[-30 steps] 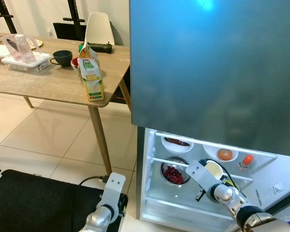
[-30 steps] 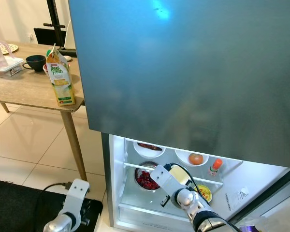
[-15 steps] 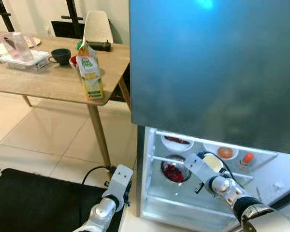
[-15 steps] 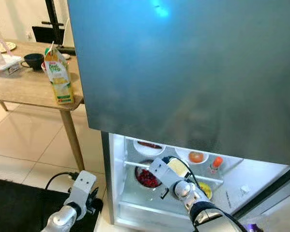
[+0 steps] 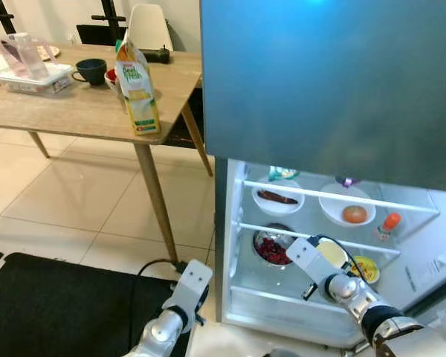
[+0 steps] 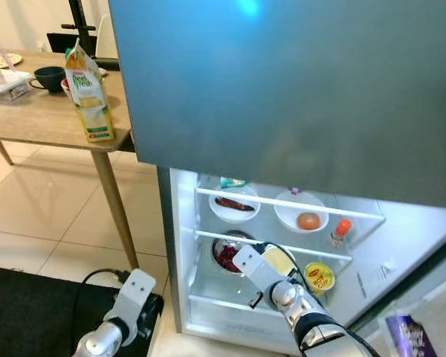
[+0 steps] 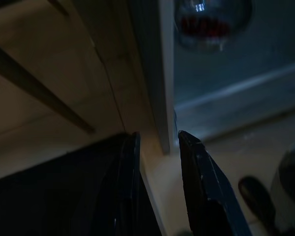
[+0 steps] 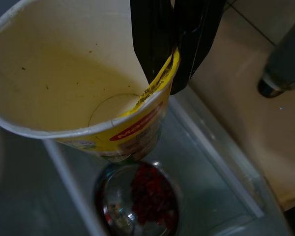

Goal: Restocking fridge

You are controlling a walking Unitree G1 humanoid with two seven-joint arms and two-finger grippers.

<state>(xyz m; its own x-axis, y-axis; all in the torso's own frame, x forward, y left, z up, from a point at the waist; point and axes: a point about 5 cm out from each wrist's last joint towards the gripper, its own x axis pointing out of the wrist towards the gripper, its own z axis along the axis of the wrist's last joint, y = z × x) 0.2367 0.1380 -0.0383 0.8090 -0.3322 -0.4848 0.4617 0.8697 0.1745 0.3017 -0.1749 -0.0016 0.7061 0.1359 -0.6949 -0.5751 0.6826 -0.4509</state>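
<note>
My right gripper (image 8: 170, 73) is shut on the rim of an open yellow noodle cup (image 8: 73, 83), one finger inside and one outside. The cup (image 5: 328, 253) hangs inside the open lower fridge (image 5: 230, 297), just above the bottom shelf, beside a metal bowl of red berries (image 5: 270, 249). In the right wrist view the bowl (image 8: 137, 201) lies under the cup. My left gripper (image 7: 157, 142) is open and holds nothing, low by the fridge's front left corner, over the floor mat.
Upper shelf holds a plate with a sausage (image 5: 276, 198), a plate with an orange fruit (image 5: 354, 214) and a red-capped bottle (image 5: 389, 223). A lidded yellow cup (image 5: 364, 268) sits right of mine. A juice carton (image 5: 137, 89) stands on the wooden table (image 5: 74, 119) to the left.
The camera has shifted, so more of the lit fridge interior shows. My left arm has swung right towards the fridge corner. The right gripper keeps the cup by the berry bowl.
</note>
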